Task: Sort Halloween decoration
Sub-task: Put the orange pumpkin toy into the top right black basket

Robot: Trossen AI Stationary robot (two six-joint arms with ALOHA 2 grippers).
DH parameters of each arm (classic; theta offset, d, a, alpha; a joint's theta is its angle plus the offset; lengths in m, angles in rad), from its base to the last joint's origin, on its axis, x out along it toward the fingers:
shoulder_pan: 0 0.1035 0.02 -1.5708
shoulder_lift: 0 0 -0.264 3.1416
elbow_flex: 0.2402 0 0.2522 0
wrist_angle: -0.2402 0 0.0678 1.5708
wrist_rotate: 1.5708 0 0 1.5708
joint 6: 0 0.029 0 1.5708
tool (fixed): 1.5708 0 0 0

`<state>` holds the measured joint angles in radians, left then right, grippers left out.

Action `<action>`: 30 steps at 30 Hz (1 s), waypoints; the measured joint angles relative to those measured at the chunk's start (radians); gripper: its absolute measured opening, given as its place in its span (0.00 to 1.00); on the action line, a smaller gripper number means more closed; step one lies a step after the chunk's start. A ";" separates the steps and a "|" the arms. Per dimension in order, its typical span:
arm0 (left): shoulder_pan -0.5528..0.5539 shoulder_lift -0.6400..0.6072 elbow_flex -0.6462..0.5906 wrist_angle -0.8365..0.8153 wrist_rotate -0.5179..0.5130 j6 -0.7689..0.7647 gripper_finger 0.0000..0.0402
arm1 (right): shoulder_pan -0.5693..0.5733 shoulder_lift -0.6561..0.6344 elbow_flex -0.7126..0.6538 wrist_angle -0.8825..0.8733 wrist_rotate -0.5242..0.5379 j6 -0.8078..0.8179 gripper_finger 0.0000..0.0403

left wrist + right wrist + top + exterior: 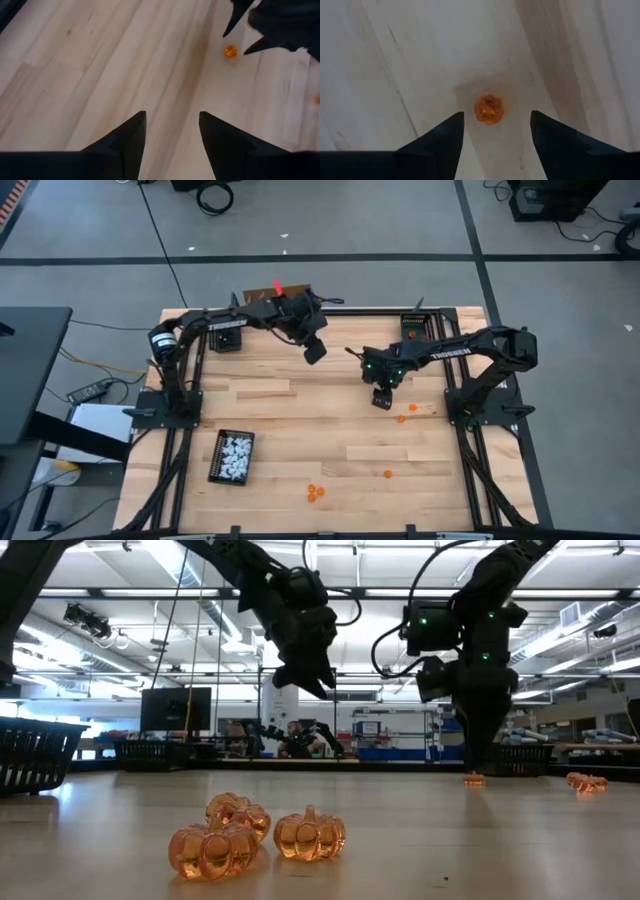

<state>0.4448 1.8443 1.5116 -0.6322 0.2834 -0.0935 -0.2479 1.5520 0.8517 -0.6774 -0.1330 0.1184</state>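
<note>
One translucent orange plastic pumpkin trinket [489, 109] was framed between the spread fingers of the right gripper [495, 132]. Straight descent was advised before closing; the left gripper [172, 131], parted and empty, was held above bare table.

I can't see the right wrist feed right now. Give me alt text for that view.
One small orange pumpkin trinket lies on the pale wooden table, centred just ahead of the right gripper. The gripper's two dark fingers stand open on either side of it, not touching it. Nothing else shows.

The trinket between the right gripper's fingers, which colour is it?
Bright orange; the trinket lies on the table between the open right gripper. The right wrist view shows it best.
</note>
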 joint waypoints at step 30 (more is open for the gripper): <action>0.042 -0.010 -0.001 -0.090 -0.032 0.012 0.48 | 0.088 -0.001 -0.106 0.185 0.120 -0.196 0.33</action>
<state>0.4865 1.8341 1.5108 -0.7225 0.2516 -0.0812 -0.1598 1.5513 0.7460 -0.4925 -0.0131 -0.0777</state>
